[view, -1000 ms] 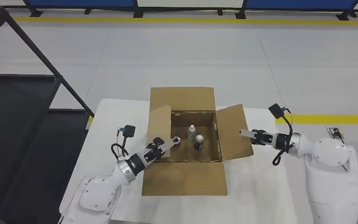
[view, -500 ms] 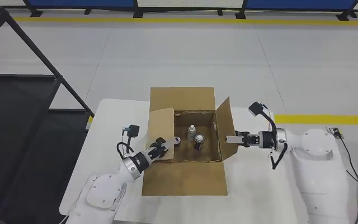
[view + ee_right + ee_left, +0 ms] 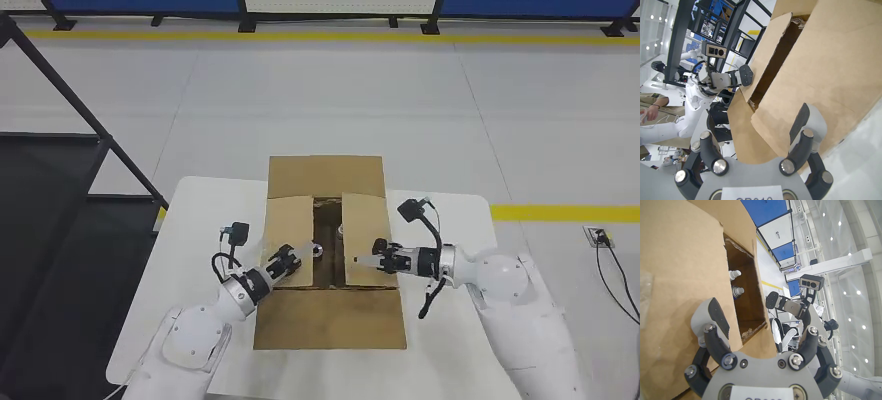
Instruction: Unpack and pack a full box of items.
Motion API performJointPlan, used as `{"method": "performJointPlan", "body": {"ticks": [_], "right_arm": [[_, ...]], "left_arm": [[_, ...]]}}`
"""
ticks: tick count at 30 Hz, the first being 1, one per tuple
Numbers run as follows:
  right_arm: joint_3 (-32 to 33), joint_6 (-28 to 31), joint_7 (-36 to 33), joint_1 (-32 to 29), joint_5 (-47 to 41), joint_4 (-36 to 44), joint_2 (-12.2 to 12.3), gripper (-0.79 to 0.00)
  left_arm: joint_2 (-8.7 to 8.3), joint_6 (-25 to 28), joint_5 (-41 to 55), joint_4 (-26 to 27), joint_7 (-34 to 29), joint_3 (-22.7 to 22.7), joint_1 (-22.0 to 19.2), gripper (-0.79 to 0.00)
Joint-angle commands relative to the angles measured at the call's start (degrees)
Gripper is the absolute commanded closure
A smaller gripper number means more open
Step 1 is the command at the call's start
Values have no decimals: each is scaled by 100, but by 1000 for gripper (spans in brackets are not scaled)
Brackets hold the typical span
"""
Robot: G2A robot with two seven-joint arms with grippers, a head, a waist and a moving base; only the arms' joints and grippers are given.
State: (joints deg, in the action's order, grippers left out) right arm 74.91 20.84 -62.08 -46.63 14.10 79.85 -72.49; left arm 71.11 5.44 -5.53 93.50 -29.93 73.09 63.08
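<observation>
The left gripper sits at the left flap of the box, fingers spread wide, one pad against the flap's face. The box stands in the middle of the table (its back and front flaps lie open). A white bottle and a spray can show through the gap between the side flaps. The right flap is folded in over the opening. The right gripper is at that flap's front edge, fingers apart, one pad on the cardboard.

The box flaps hide most of both bottles.
</observation>
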Motion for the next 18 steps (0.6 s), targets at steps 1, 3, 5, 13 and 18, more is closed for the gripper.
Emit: {"method": "performJointPlan", "body": {"ticks": [1, 3, 5, 13, 18], "right_arm": [[-126, -11, 231, -17, 262, 36, -4, -785], [-253, -62, 439, -29, 494, 70, -10, -785], [-372, -99, 617, -52, 702, 143, -15, -785], [-563, -178, 767, -100, 982, 319, 11, -785], [-513, -81, 729, -162, 848, 406, 51, -785]], "left_arm": [[-2, 5, 16, 0, -10, 4, 1, -785], [-5, 0, 26, 1, -20, 10, 5, -785], [-8, 6, 38, 6, -32, 11, 13, -785], [-15, -50, -183, -30, -42, -70, -11, -785], [-3, -77, -323, -54, 22, -191, -51, -785]]}}
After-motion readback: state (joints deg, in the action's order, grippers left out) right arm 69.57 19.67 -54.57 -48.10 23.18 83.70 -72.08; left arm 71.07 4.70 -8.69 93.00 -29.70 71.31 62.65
